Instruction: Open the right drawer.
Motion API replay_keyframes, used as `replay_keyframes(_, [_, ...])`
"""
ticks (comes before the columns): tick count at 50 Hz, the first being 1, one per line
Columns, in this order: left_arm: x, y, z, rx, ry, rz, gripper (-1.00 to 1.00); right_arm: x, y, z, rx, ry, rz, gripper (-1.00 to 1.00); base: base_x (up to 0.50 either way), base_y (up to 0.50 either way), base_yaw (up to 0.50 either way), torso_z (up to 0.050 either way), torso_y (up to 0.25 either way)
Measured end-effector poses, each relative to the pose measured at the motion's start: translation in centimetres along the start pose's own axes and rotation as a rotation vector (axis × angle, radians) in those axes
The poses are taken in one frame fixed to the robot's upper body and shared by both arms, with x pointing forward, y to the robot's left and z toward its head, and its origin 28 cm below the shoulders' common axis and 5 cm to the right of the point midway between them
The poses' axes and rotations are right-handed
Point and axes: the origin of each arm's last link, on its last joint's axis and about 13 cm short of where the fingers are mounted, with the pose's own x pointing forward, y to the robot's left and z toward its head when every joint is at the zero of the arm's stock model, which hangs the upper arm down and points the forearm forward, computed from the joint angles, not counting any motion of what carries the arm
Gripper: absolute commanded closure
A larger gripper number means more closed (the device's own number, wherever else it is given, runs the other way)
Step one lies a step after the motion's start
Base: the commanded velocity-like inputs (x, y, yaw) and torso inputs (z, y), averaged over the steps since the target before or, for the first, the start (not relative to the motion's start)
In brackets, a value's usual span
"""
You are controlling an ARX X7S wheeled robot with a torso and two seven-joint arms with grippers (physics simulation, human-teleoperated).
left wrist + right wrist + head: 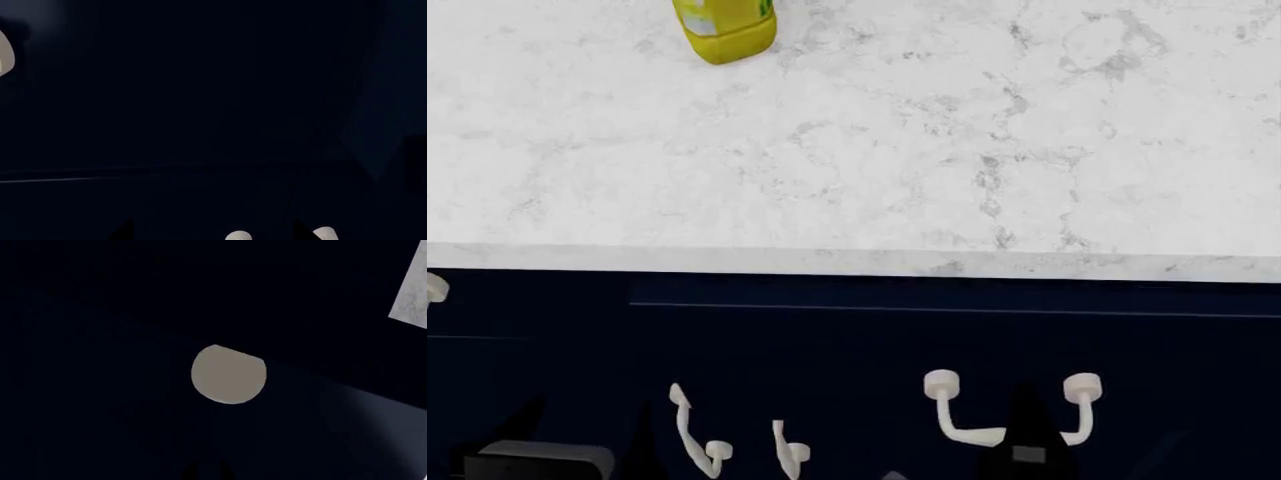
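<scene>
The right drawer (961, 340) is a dark navy front under the marble counter. Its off-white curved pull (961, 428) hangs on two round mounts. My right gripper (1028, 425) is a black wedge in front of the pull's right half and hides part of the curve. In the right wrist view its tips (207, 470) show as two dark points, a narrow gap between them, with one round mount (229, 374) ahead. I cannot tell if it touches the pull. My left gripper (212, 232) shows two dark tips set apart, open and empty, facing navy panel.
A yellow bottle (725, 28) stands far back on the marble counter (868, 150). Two upright off-white door pulls (701, 440) hang left of the drawer pull. Another round mount (434, 290) shows at the far left edge. A grey part of my left arm (541, 462) sits at lower left.
</scene>
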Motion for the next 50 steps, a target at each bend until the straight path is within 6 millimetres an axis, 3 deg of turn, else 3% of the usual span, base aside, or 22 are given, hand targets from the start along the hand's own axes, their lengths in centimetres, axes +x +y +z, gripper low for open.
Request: replay_keyframes(50, [-0.02,0.02,0.00,-0.002,-0.001,0.000,-1.00,-0.04,0.15,0.12,0.003,0.002,-0.006,1.00,-0.15,0.00,0.00,0.000,0.000])
